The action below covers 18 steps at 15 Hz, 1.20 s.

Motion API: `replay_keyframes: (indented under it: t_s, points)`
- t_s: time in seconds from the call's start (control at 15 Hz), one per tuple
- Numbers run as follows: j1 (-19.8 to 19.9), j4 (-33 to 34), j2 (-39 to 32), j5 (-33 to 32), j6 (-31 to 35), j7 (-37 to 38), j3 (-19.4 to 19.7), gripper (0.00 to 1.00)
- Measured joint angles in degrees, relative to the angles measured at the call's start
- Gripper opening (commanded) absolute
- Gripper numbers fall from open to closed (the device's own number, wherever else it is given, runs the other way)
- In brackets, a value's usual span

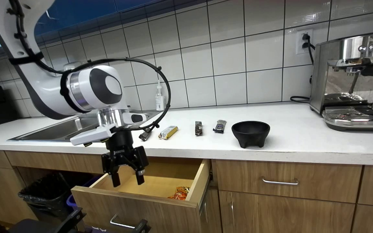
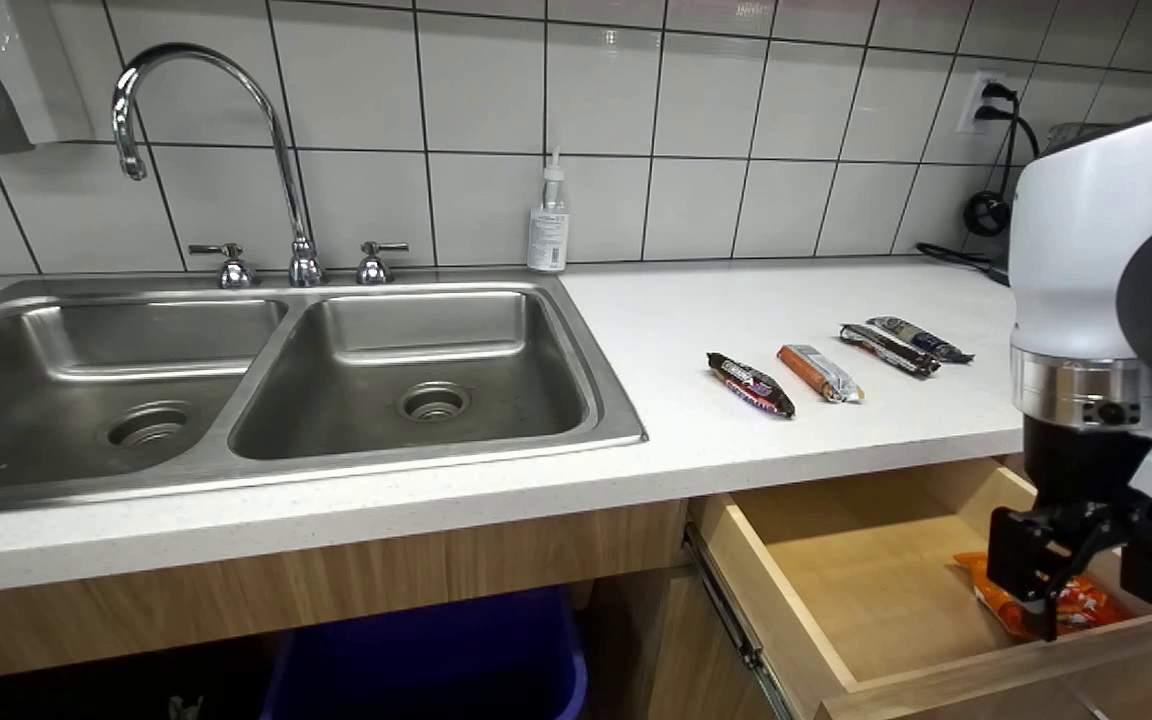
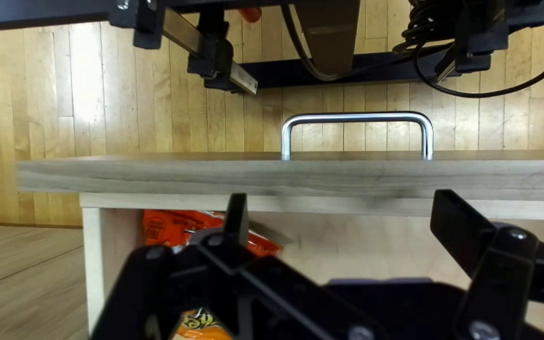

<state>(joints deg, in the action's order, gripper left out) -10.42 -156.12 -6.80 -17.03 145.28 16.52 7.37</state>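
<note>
My gripper [image 1: 128,182] points down over the open wooden drawer [image 1: 134,199], near its front panel. The fingers are wide apart with nothing between them; this also shows in the wrist view [image 3: 343,208]. In an exterior view the gripper [image 2: 1091,605] partly covers a shiny orange-red packet [image 2: 982,578] lying in the drawer [image 2: 786,600]. In the wrist view the packet [image 3: 170,226] lies by the drawer's side wall, partly hidden behind a finger. The drawer's front edge [image 3: 338,177] and metal handle [image 3: 357,117] lie beyond the fingertips. I cannot tell how high the fingertips are above the drawer.
Several wrapped bars, among them a yellow one [image 1: 168,132], lie on the white counter [image 1: 296,139]. A black bowl [image 1: 250,133] stands near the counter's edge, and an espresso machine [image 1: 358,81] farther along. A double sink [image 2: 436,400] and blue bin [image 2: 436,650] are beside the drawer.
</note>
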Motion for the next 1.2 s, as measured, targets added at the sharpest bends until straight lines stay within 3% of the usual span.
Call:
replay_keyframes:
  t_s: [0.53,1.2]
  points:
    - [3.9,-0.7,9.6,-0.4,-7.2,-0.2,-2.3,1.00]
    - [7.1,0.8,16.0,-0.3,-9.2,-3.0,-4.4,1.00]
